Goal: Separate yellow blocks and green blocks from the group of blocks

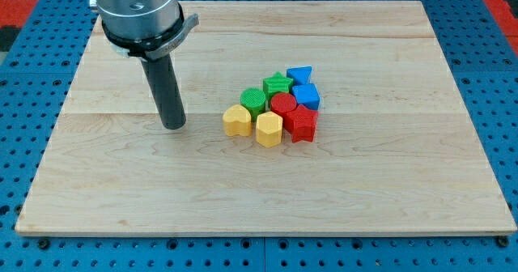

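Several blocks sit tightly clustered near the board's middle. A yellow heart-like block (236, 120) is at the cluster's left, a yellow hexagon (269, 129) at its bottom. A green cylinder (253, 101) and a green star (277, 83) lie along the upper left. A red cylinder (283, 104) and a red star-like block (301, 123) sit in the middle and lower right. Two blue blocks, one (300, 74) at the top and one (306, 95) below it, are on the right. My tip (173, 125) rests on the board left of the yellow heart, apart from it.
The wooden board (388, 183) lies on a blue pegboard surface (494, 78). The arm's grey housing (137, 9) hangs over the board's upper left.
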Action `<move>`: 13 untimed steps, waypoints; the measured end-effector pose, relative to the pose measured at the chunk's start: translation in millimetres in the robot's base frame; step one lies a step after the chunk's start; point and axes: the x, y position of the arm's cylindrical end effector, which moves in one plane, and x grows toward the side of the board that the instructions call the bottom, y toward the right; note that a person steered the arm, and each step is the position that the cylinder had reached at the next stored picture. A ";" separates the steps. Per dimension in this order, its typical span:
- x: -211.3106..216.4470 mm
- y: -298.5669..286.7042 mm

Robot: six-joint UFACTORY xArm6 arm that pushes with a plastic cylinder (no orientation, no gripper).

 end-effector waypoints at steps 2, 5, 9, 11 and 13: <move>84.2 21.1; 91.5 21.1; 61.8 132.6; 25.5 129.9; -16.3 130.1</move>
